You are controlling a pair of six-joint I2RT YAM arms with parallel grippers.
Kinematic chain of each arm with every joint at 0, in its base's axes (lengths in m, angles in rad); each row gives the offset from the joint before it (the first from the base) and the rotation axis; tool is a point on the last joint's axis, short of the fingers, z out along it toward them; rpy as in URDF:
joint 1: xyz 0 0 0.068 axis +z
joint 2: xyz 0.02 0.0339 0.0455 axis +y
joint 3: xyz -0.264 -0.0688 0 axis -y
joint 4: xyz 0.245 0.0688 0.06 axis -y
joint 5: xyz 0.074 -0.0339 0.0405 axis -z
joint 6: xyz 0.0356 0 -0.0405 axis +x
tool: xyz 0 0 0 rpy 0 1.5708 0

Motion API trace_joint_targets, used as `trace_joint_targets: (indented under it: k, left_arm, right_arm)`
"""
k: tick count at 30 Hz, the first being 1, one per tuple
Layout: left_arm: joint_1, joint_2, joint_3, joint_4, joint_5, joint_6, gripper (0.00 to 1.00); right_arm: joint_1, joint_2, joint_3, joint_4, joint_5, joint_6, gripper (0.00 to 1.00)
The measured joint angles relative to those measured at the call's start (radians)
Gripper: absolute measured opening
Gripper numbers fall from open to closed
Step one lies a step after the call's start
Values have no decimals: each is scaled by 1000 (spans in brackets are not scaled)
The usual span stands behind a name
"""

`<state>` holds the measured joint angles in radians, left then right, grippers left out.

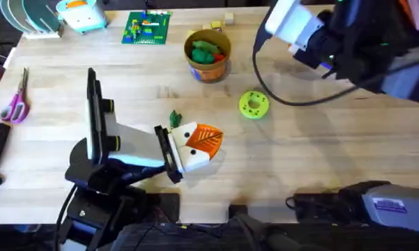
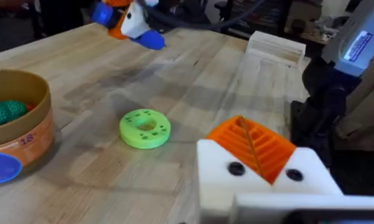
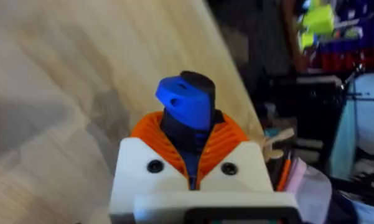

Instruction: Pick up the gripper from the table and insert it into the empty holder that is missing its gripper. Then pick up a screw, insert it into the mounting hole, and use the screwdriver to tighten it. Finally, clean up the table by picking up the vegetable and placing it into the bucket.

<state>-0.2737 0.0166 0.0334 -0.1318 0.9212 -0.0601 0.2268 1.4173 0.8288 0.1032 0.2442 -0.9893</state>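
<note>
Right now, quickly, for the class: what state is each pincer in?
Left pincer: closed, nothing visibly held.
Right pincer: closed on the chunky bright blue plastic screwdriver.

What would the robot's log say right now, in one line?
left gripper: shut, low over table | right gripper: shut on screwdriver, raised | bucket: green toys inside
</note>
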Motion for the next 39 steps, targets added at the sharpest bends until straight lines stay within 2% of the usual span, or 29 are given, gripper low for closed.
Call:
trace_joint_targets:
  k: [6, 12, 13, 15, 19, 20, 21, 25, 28, 31, 36, 37, 39]
  left_arm:
    - [0, 0, 0, 0, 0, 0, 15]
    - [0, 0, 0, 0, 0, 0, 15]
    - [0, 0, 0, 0, 0, 0, 15]
    - [0, 0, 0, 0, 0, 0, 15]
    - [0, 0, 0, 0, 0, 0, 15]
    - [0, 0, 0, 0, 0, 0, 15]
    - [0, 0, 0, 0, 0, 0, 15]
    - [0, 0, 0, 0, 0, 0, 15]
    - [0, 0, 0, 0, 0, 0, 15]
    - [0, 0, 0, 0, 0, 0, 15]
    - [0, 0, 0, 0, 0, 0, 15]
    - [0, 0, 0, 1, 0, 2, 45]
    - [0, 0, 0, 0, 0, 3, 343]
  right_arm:
    - [-17, 187, 0, 1, 95, -192, 27]
    - [-16, 284, 0, 10, 112, -280, 27]
    - [-16, 290, 0, 12, 116, -285, 77]
    - [-16, 291, 1, 17, 119, -292, 272]
    - [-15, 291, 18, 41, 131, -306, 867]
    - [-15, 288, 25, 46, 135, -310, 956]
    - [-15, 286, 29, 44, 137, -309, 983]
    - [-12, 283, 29, 35, 159, -281, 991]
    - [-7, 269, 29, 19, 189, -202, 992]
    - [-2, 219, 28, 4, 222, -73, 992]
    - [0, 70, 28, -75, 252, 167, 991]
    - [0, 35, 28, -94, 256, 221, 991]
    - [0, -31, 28, -138, 258, 325, 991]
